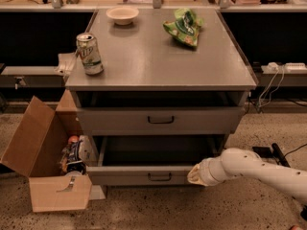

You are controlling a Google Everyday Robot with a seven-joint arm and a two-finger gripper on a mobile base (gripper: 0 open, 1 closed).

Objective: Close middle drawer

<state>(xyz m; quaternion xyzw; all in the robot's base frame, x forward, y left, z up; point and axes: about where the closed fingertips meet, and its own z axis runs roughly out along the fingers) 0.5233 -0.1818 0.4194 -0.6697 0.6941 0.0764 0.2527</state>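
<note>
The grey metal cabinet (160, 61) stands in the middle of the camera view. Its middle drawer (144, 175) is pulled far out, a wide shallow tray with a plain front and a small dark bar handle (159, 177); its inside looks dark and empty. Above it, the top drawer (160, 120) with its own dark handle sits nearly flush. My gripper (194, 173), at the end of my white arm (259, 171) reaching in from the right, is at the right end of the middle drawer's front, touching or nearly touching it. The lowest drawer is hidden.
On the cabinet top stand a green-and-white can (89, 53), a small bowl (123, 14) and a green snack bag (184, 27). An open cardboard box (45, 171) with items inside sits on the floor at the left. Cables and a power strip (280, 68) lie at the right.
</note>
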